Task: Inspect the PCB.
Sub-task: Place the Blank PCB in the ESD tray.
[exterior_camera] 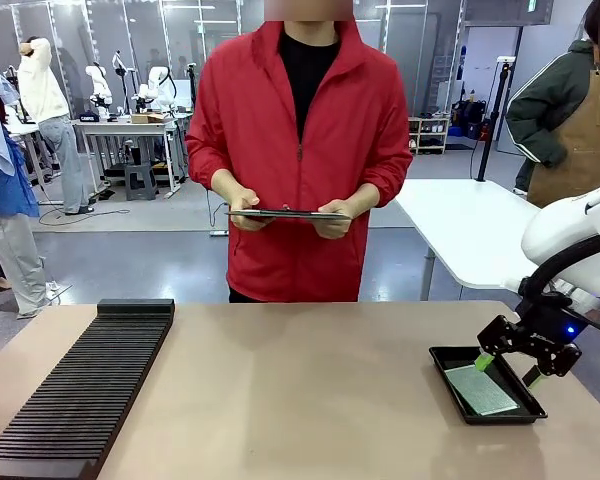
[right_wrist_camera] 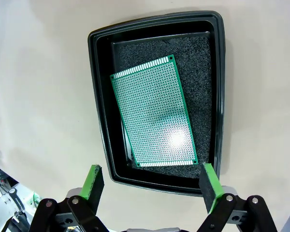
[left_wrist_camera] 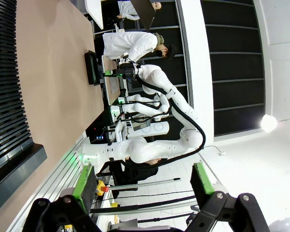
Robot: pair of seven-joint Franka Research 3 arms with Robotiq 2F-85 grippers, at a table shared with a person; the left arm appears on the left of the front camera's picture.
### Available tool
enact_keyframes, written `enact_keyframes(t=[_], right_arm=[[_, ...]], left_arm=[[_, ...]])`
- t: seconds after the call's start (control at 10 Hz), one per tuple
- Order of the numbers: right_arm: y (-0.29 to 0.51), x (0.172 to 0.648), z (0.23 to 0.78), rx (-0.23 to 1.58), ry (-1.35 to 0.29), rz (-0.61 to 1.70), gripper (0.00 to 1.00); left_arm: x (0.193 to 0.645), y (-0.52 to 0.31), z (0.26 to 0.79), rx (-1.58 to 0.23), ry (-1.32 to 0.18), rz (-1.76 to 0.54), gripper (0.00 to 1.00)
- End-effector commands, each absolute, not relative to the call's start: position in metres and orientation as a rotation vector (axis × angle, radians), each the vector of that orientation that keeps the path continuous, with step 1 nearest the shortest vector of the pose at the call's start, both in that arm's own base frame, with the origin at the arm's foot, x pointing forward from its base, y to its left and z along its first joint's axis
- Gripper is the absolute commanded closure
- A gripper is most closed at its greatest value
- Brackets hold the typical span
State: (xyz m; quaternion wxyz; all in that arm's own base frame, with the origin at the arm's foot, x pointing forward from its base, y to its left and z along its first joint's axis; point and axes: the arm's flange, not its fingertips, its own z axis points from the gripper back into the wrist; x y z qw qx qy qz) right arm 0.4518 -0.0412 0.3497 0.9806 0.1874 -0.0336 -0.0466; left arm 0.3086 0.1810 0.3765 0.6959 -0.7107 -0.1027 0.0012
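The PCB (right_wrist_camera: 153,112) is a green perforated board lying flat and slightly askew on black foam inside a shallow black tray (right_wrist_camera: 97,87). In the front view the PCB (exterior_camera: 482,389) looks pale grey-green in that tray (exterior_camera: 442,357) at the table's right. My right gripper (exterior_camera: 507,368) hovers open just above the tray's near end; in its wrist view the right gripper (right_wrist_camera: 151,184) has both green pads spread wide with nothing between them. My left gripper (left_wrist_camera: 140,182) is open too, held in the air and pointing off along the table's edge.
A long black ribbed rack (exterior_camera: 80,390) lies along the table's left side. Across the table a person in a red jacket (exterior_camera: 300,140) holds a dark clipboard (exterior_camera: 288,214) in both hands. Bare tabletop (exterior_camera: 300,400) spans the middle.
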Motion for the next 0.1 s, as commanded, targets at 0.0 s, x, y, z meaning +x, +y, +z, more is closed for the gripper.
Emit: enact_keyframes(t=[0.0], right_arm=[[-0.04,0.4525,0.3487,0.373,-0.07,-0.091,0.0]], left_arm=[[0.3044,0.1801,0.379,-1.579,-0.222,0.001,0.0]])
